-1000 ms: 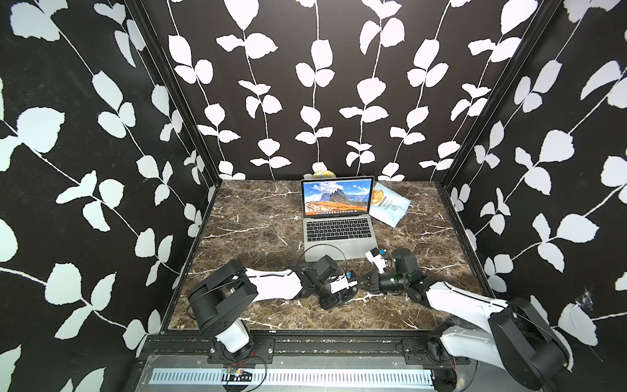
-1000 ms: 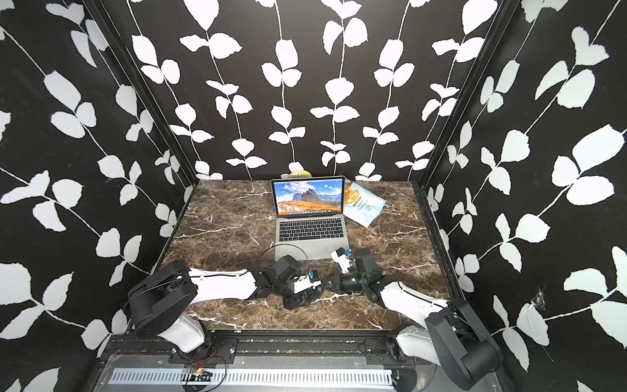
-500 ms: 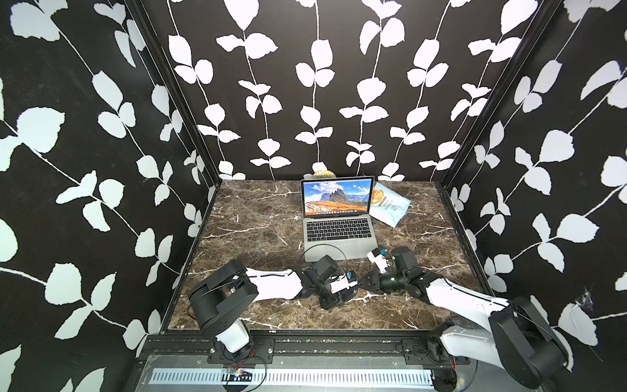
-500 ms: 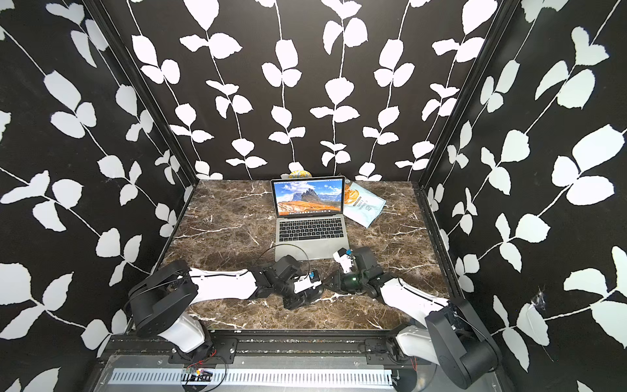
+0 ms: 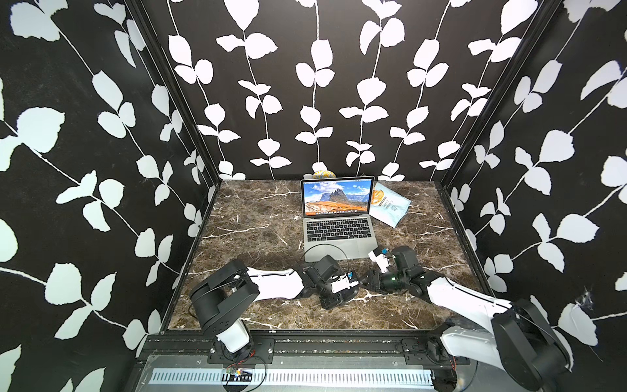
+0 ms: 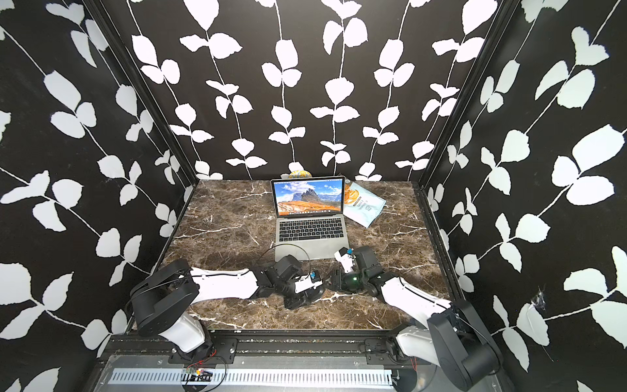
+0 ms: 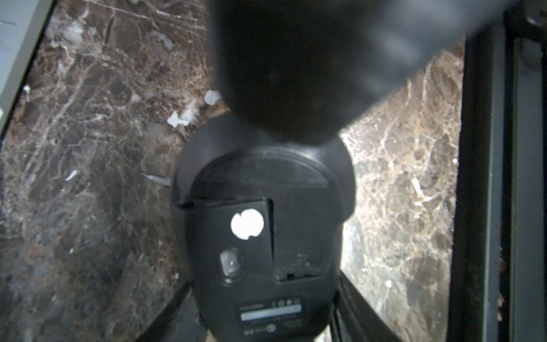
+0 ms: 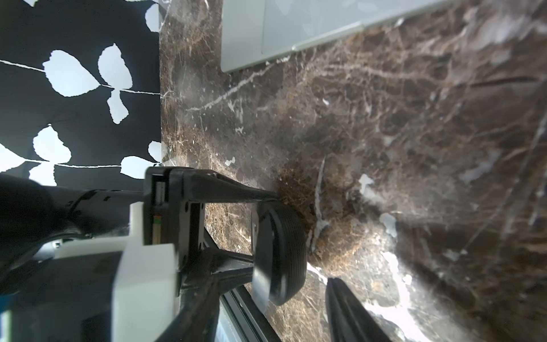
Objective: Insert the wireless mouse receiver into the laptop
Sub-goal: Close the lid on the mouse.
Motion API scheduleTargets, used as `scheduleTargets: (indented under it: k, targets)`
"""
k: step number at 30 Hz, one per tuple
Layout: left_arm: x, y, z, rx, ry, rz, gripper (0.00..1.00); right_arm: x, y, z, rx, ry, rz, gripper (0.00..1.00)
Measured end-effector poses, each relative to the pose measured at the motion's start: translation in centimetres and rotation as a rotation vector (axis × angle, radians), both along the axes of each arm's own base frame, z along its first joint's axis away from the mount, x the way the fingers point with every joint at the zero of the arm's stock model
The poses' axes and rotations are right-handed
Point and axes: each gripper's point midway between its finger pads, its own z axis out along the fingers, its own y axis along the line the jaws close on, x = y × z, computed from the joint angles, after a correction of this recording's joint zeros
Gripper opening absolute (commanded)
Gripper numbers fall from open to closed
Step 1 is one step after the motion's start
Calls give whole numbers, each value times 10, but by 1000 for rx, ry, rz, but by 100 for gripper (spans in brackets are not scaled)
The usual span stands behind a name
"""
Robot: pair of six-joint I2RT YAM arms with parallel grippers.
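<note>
left wrist: left end effector (image 7: 264, 284) around mouse (image 7: 299, 225)

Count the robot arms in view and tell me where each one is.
2. The left arm reaches in from the near left corner, the right arm from the near right; both end just before the laptop. None seems hidden.

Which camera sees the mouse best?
The left wrist view: the mouse shows its underside close up. The right wrist view shows only its edge. In both top views it is too small to pick out.
</note>
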Motion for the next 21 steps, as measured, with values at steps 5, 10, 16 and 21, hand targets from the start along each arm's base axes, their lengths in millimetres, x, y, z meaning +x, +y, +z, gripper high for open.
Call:
scheduleTargets:
  k: [5,10,16,21]
  targets:
    - [0,0,0,1,-2,0,31,-8,5,-10,-1,34,45,62]
    - [0,-1,0,3,-2,-1,30,-11,9,-15,10,47,76,57]
    - [1,-2,0,4,-2,-4,30,-11,13,-14,24,35,110,44]
    - [0,-2,0,5,-4,-7,29,-11,13,-16,8,32,125,36]
